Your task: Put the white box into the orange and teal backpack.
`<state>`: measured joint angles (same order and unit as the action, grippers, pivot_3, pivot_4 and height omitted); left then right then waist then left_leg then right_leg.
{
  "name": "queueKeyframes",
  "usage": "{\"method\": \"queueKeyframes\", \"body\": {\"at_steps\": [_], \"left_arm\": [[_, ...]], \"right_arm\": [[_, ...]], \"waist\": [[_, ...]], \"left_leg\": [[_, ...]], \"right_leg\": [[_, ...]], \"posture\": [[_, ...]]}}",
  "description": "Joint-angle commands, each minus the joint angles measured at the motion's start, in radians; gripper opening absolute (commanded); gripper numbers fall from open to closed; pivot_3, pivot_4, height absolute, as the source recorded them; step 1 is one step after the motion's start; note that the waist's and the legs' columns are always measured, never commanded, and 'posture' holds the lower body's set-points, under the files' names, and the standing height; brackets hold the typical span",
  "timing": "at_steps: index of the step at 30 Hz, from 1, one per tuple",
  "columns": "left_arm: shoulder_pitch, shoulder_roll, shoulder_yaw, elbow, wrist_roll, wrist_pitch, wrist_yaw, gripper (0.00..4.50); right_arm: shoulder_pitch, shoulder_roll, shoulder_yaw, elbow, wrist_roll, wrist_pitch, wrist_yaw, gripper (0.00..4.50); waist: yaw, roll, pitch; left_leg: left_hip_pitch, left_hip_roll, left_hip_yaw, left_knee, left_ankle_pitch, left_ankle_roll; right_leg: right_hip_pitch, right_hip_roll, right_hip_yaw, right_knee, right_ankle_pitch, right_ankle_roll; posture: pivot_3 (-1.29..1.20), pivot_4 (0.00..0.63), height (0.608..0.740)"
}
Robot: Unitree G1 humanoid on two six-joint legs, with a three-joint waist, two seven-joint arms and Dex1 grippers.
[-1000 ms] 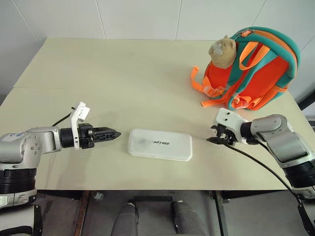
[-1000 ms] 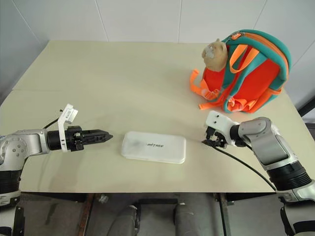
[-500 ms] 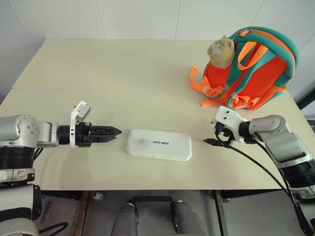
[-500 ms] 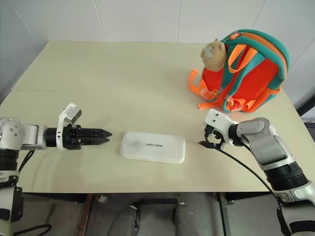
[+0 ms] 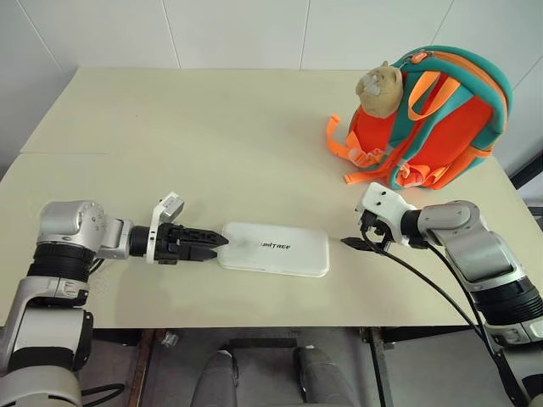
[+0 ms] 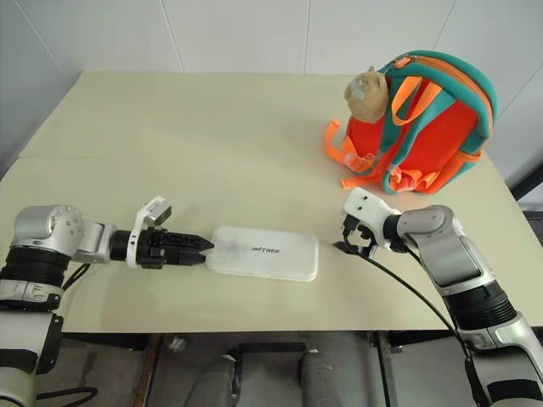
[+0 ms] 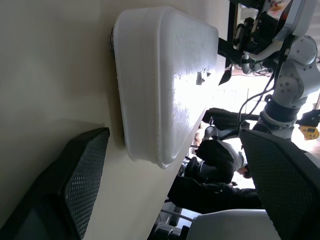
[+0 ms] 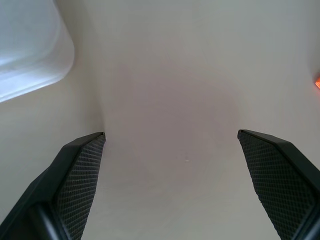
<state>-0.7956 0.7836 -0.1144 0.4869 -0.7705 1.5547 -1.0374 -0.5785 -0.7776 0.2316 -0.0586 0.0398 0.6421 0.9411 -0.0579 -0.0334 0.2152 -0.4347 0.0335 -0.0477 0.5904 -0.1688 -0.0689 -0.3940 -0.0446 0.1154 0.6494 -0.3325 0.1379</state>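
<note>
A: Where is the box [image 5: 274, 249]?

B: Flat on the table [image 5: 187, 136], close to the near edge and about midway along it, long side running with that edge, dark lettering facing up.

A: What's next to it?

B: The left gripper [image 5: 214, 244] lies level at the box's left short end, its tips right at that end. In the left wrist view its two fingers [image 7: 80, 175] stand spread wide, and the box's end sits ahead in the gap between them, held by neither. I can't tell whether a tip touches the box.

A: And on the other side?

B: The right gripper [image 5: 352, 243] sits near the box's right short end, clear of it, with bare table between. Its fingers [image 8: 80, 172] are spread wide as well, nothing between them but table. A corner of the box shows off to one side in the right wrist view. A black cable [image 5: 441, 292] trails from that wrist back past the near edge.

A: The backpack [image 5: 441, 119]?

B: Upright near the far right corner, well apart from the box, its straps facing the middle of the table. A bear [image 5: 378, 87] hangs at its top left, and orange straps [image 5: 344, 146] spill onto the table beside it.

A: Anything between box and backpack?

B: Only the right gripper and its forearm, lying across the table just in front of the backpack's foot
</note>
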Motion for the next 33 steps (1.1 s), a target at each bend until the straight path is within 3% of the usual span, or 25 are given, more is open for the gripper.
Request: {"method": "queueKeyframes", "body": {"at_steps": [1, 15, 22, 26, 33], "left_arm": [[-0.032, -0.024, -0.034, 0.046, 0.058, -0.062, -0.01, 4.46], [-0.147, -0.099, -0.153, 0.256, 0.214, -0.231, -0.166, 4.46], [-0.155, -0.125, -0.23, 0.254, 0.28, -0.259, -0.244, 4.46], [-0.136, -0.147, -0.203, 0.219, 0.267, -0.238, -0.244, 4.46], [-0.078, -0.192, -0.1, 0.122, 0.233, -0.185, -0.183, 2.31]], "right_arm": [[0.008, 0.014, 0.016, -0.032, -0.003, 0.007, 0.0, 4.5], [0.004, 0.038, 0.022, -0.029, -0.009, -0.005, 0.001, 4.5], [-0.012, 0.076, 0.026, -0.026, -0.022, -0.002, -0.01, 4.5], [-0.009, 0.081, 0.023, -0.028, -0.024, -0.001, -0.014, 4.5], [-0.008, 0.095, 0.023, -0.034, -0.02, 0.007, -0.024, 4.5]], "waist": [[0.003, 0.0, 0.0], [0.004, 0.0, 0.0], [0.003, 0.0, 0.0], [0.003, 0.0, 0.0], [0.001, 0.0, 0.0]], "left_leg": [[0.0, 0.0, 0.0, 0.0, 0.0, 0.0], [0.005, -0.001, 0.0, 0.001, 0.0, 0.0], [0.008, -0.001, 0.0, 0.0, 0.0, 0.0], [0.012, -0.001, 0.0, -0.001, 0.0, 0.0], [0.012, -0.001, 0.0, -0.003, -0.001, 0.0]], "right_leg": [[0.0, 0.0, 0.0, 0.0, 0.0, 0.0], [0.004, 0.0, 0.0, 0.001, 0.0, 0.0], [0.008, 0.0, 0.0, -0.001, 0.0, -0.001], [0.013, -0.001, 0.0, -0.006, -0.001, -0.002], [0.014, -0.001, 0.0, -0.007, 0.0, 0.0]], "posture": [[0.0, 0.15, 0.74], [0.0, 0.15, 0.74], [0.0, 0.15, 0.74], [0.0, 0.15, 0.74], [0.0, 0.15, 0.74]]}}
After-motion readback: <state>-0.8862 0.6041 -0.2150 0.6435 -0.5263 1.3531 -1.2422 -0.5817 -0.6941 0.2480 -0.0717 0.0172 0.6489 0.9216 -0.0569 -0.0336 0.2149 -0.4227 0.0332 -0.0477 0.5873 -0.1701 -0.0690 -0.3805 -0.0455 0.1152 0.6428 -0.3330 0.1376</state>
